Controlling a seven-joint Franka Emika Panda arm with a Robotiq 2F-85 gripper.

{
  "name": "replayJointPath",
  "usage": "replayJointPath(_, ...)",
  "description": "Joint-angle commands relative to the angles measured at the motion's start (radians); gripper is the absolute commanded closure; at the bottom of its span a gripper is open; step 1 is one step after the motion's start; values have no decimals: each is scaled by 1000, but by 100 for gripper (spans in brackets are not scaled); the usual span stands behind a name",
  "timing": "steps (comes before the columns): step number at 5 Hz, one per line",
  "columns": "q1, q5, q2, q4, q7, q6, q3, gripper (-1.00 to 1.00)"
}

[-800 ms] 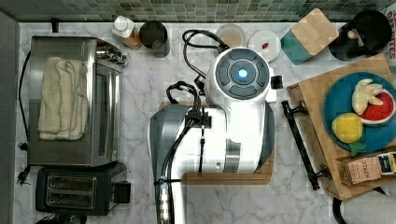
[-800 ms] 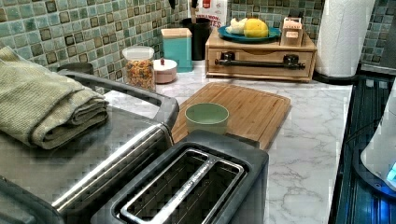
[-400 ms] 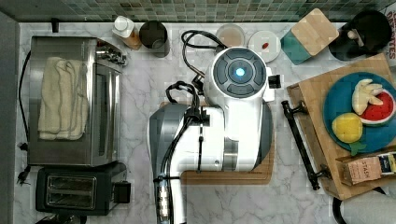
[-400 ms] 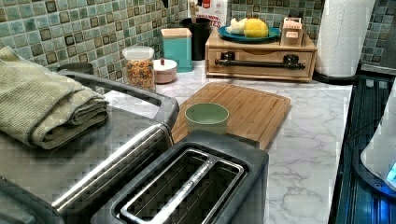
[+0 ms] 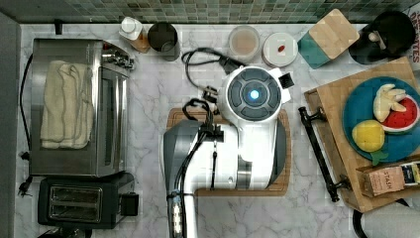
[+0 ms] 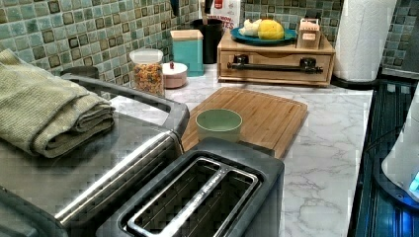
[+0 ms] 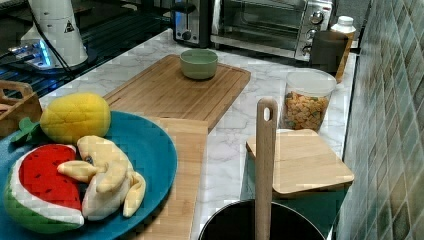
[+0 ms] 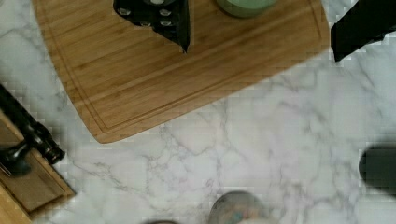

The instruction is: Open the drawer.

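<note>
One drawer (image 6: 276, 74) stands at the far end of the table (image 6: 321, 163). It sits under a wooden top that carries one blue plate (image 5: 352, 106) with three toy fruits: a lemon, a banana and a watermelon slice. The drawer has one long black bar handle (image 6: 274, 65) on two black mounts. In the left view the bar runs level from left to right and the drawer front faces the camera, looking flush with its case. In the top view the same bar (image 5: 319, 148) runs roughly top to bottom with a slight tilt. There it is at the top view's right, and the front faces the top view's left, towards the one cutting board (image 6: 262, 111). One green bowl (image 6: 218, 123) rests on that board. One toaster, one toaster oven and one folded towel are at the top view's left. The single arm (image 5: 247, 134) hangs over the board, well apart from the handle. In the wrist view the hand (image 8: 260, 51) appears spread wide, its two black parts far apart and holding nothing. Compared with 0.8 s ago, the arm's round lit cap has slid slightly down in the top view, while the drawer, board and bowl lie as they did.
</note>
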Motion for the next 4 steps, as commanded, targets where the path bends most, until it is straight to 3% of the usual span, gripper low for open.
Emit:
replayJointPath(1, -25, -90, -172, -210, -455, 60, -78, -100)
replayJointPath(2, -43, -89, -207, -311, -662, 187, -119, -100)
replayJointPath(3, -65, -120, -193, -335, -767, 228, -137, -100)
replayJointPath(4, -67, -107, -129, -284, -897, 224, -189, -100)
